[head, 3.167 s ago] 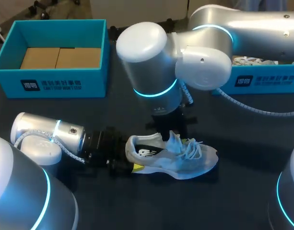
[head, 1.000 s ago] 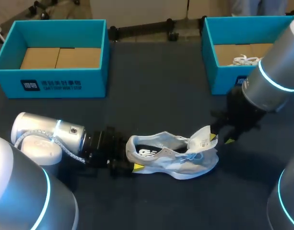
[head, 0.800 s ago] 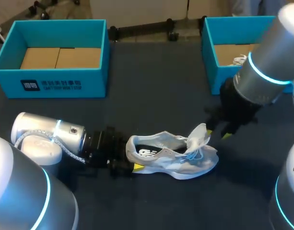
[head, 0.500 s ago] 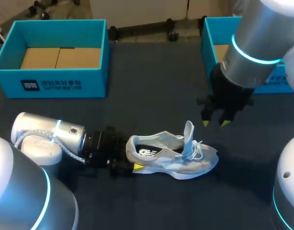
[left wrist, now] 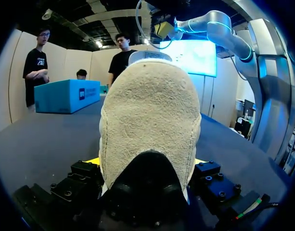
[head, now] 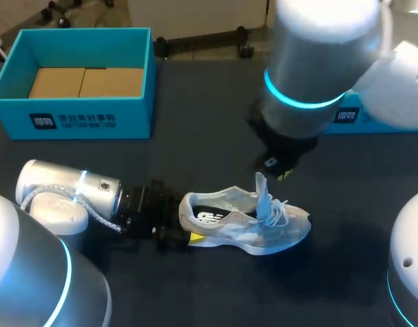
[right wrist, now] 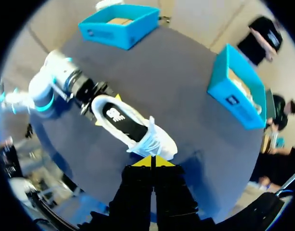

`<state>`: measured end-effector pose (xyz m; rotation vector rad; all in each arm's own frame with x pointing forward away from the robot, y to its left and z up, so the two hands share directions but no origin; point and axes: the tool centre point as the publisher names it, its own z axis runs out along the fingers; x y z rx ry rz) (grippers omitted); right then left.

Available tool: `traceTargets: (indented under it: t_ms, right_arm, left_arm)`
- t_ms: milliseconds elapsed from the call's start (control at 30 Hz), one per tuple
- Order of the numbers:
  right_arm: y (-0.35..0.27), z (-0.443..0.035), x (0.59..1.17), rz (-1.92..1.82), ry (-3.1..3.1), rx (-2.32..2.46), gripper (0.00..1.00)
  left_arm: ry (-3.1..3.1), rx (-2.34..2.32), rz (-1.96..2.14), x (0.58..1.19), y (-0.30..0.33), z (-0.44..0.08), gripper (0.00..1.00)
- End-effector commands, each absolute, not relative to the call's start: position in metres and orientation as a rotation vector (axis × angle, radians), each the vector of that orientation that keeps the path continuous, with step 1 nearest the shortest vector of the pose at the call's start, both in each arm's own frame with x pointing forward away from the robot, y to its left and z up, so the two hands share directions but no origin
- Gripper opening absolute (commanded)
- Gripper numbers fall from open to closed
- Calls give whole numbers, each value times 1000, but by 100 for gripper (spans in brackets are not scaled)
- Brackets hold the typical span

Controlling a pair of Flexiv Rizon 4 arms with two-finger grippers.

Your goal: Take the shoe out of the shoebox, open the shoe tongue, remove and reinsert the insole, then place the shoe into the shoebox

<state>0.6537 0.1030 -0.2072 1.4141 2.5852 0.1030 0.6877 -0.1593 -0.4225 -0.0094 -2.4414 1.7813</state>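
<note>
The heel of the grey-white mesh sneaker is clamped by the left tool, as its wrist view shows; the right tool is closed, empty, above the upright tongue.

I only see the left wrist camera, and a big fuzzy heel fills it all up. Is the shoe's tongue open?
Observer: Yes. The tongue stands straight up from the shoe, just behind the laces.
Operator: Where's my other gripper?
Observer: The right gripper hangs just above the top of the tongue. Its fingers are shut, and the right wrist view shows nothing between them.
Operator: I see one blue box. Is there another?
Observer: Yes. A second shoebox sits at the far left of the table, behind your arm. It is open, with only brown cardboard inside.
</note>
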Motion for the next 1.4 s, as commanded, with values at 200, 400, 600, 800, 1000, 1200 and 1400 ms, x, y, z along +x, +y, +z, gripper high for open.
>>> traceTargets:
  t_ms: [200, 400, 600, 800, 1000, 1200, 1400]
  right_arm:
    - [114, -219, 654, 145, 2868, 1034, 0]
    - [114, -219, 654, 145, 2868, 1034, 0]
    - [145, -231, 648, 124, 2843, 728, 0]
    - [174, -234, 644, 39, 2810, 551, 0]
    - [191, -245, 645, -1, 2846, 481, 0]
    - [191, -245, 645, -1, 2846, 481, 0]
    - [207, -263, 651, -16, 2873, 409, 0]
  left_arm:
    - [-2444, -7, 1781, 686, -159, -424, 0]
    - [-2444, -7, 1781, 686, -159, -424, 0]
    - [-2444, -7, 1781, 686, -159, -424, 0]
    - [-2444, -7, 1781, 686, -159, -424, 0]
    - [-2444, -7, 1781, 686, -159, -424, 0]
    - [-2444, -7, 1781, 686, -159, -424, 0]
    - [-2444, -7, 1781, 686, -159, -424, 0]
